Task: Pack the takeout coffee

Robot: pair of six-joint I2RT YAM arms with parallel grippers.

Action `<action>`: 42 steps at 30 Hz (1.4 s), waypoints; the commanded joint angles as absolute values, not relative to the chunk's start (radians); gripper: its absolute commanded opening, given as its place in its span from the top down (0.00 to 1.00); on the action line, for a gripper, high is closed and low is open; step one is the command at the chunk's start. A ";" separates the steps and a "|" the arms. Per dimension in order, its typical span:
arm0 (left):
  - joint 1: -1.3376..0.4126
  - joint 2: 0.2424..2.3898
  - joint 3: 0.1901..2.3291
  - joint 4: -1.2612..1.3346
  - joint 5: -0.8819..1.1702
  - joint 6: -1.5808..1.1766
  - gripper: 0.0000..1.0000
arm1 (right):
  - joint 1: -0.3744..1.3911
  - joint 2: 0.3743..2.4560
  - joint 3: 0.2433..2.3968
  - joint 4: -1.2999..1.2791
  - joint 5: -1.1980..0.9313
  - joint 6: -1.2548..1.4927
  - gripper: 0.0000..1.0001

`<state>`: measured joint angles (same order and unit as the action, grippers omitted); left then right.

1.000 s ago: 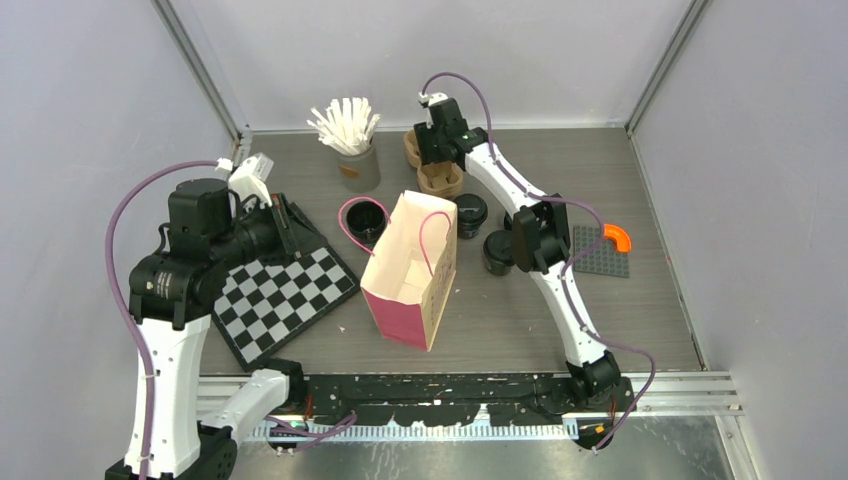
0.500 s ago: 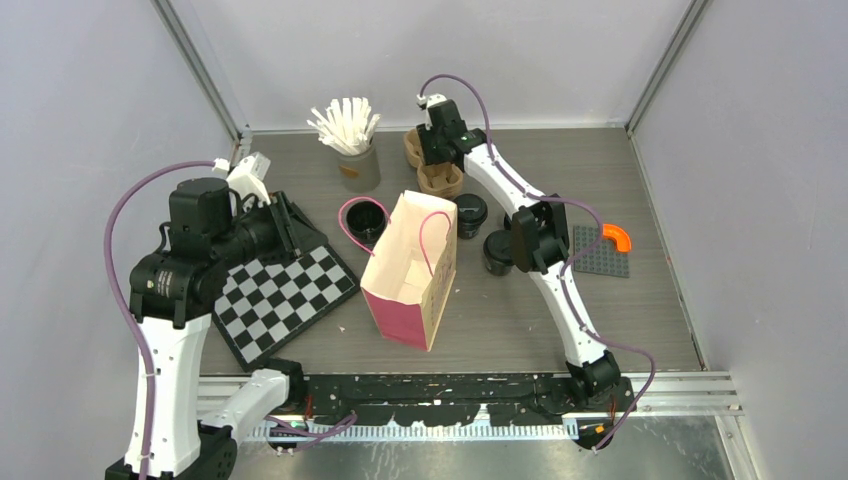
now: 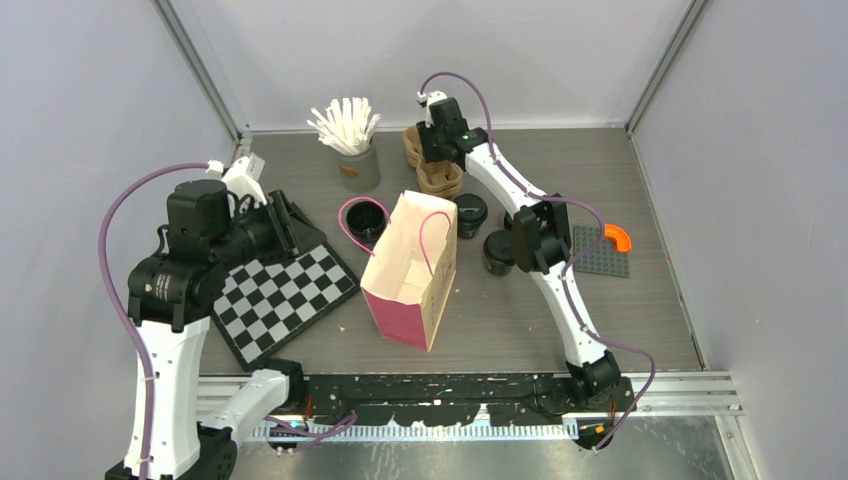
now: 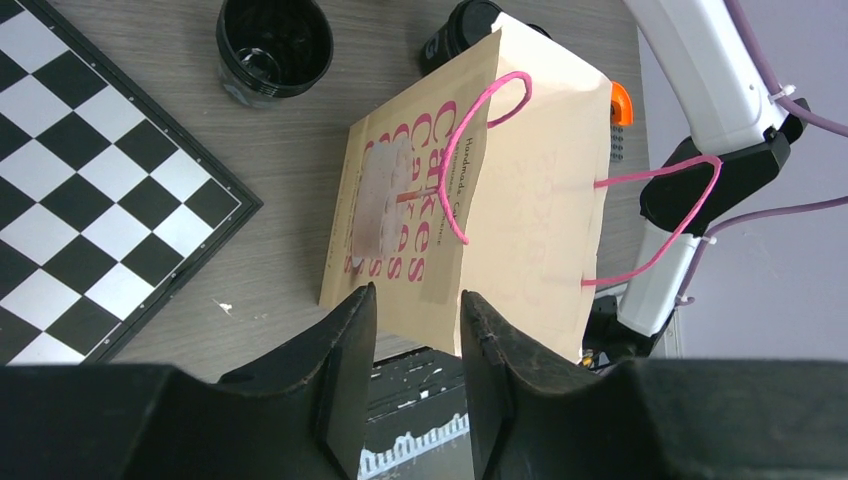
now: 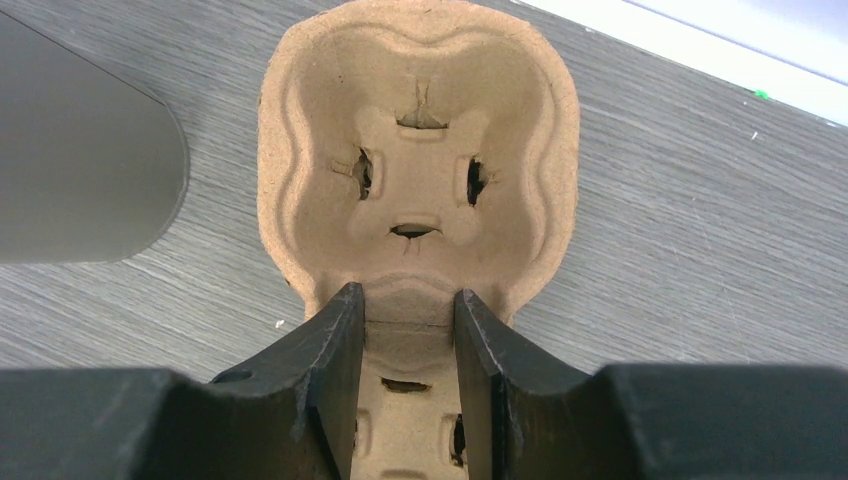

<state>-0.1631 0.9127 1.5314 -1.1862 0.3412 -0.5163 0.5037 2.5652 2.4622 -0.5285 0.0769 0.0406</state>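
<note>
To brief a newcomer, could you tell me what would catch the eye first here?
The cream paper bag with pink handles stands open mid-table, a checkerboard to its left. At the far edge, the right gripper grips the waist of a brown pulp cup carrier.

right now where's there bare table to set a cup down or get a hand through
Bare table between the paper bag, the right arm and the front rail; more in the far right corner behind the grey baseplate. Crowded behind the bag: open cup, lidded cups, pulp carrier.
</note>
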 commanded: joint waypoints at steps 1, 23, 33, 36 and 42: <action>-0.160 0.901 1.533 -1.157 0.322 -0.516 0.61 | 0.504 2.457 2.482 -0.430 0.033 0.054 0.70; -0.160 0.902 1.513 -1.133 0.316 -0.518 0.48 | 0.506 2.446 2.372 -0.431 0.064 0.047 0.66; -0.160 0.923 1.520 -1.127 0.327 -0.524 0.45 | 0.506 2.452 2.407 -0.467 0.085 0.016 0.51; -0.160 0.932 1.527 -1.125 0.328 -0.525 0.45 | 0.506 2.451 2.408 -0.479 0.087 0.009 0.51; -0.160 0.934 1.527 -1.121 0.330 -0.531 0.45 | 0.506 2.458 2.407 -0.488 0.087 0.006 0.51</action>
